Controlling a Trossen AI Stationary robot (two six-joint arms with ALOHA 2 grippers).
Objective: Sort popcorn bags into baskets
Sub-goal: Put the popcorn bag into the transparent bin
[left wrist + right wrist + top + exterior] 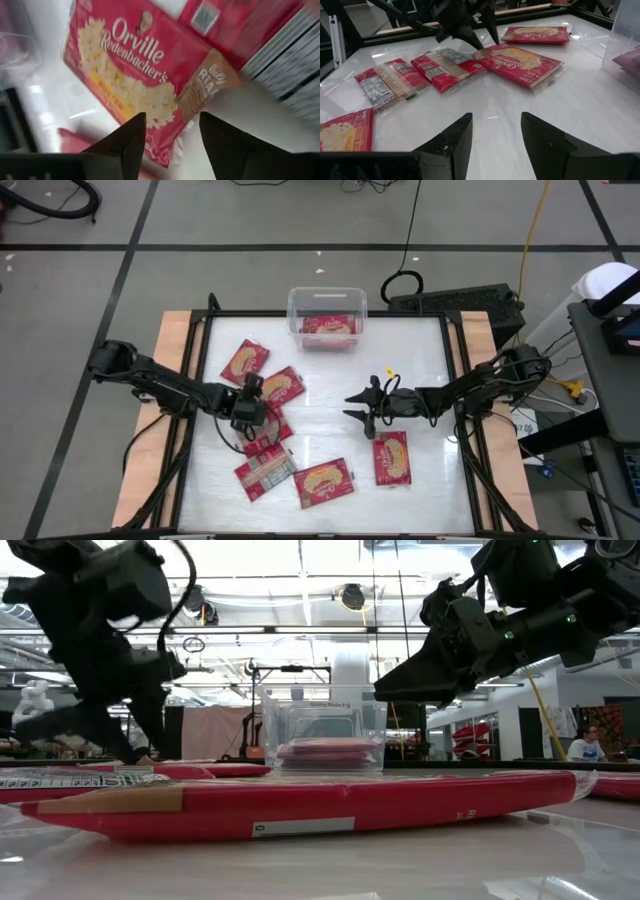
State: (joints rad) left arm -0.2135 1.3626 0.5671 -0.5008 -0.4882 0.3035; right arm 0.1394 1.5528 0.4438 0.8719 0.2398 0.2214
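- High view: the white desk (420, 470) carries a small clear plastic rectangular bin (327, 302) at its far edge, with at least one flat red popcorn packet (328, 325) lying inside.
- Six more red packets lie loose on the desk: four clustered on the left half, one near the front centre (324, 481), and one just right of centre (392, 457).
- The left gripper (250, 412) sits over the left cluster, directly above a packet showing its popcorn-picture face (281, 386).
- Left wrist view alone shows the detail: that packet's printed face (131, 75) lies between and beyond the two dark fingers (131, 137), which stand apart with a clear gap. Nothing is gripped.
- The right gripper (362, 406) hangs over bare desk near the centre, well apart from the bin and close to the packet at right of centre.
- Right wrist view shows its fingers (457, 135) parted and empty, with only desk surface between them; it also shows the left arm (462, 20) across the desk above the packets, two of which lie label-face up (447, 67).
- Low view adds height: the right gripper stands clear above the desk, the left one is down close to the packets, and the bin (325, 735) holds a low red stack. A packet's long edge (300, 808) fills the foreground.
- Low view also shows a person (583, 745) seated far behind at right.
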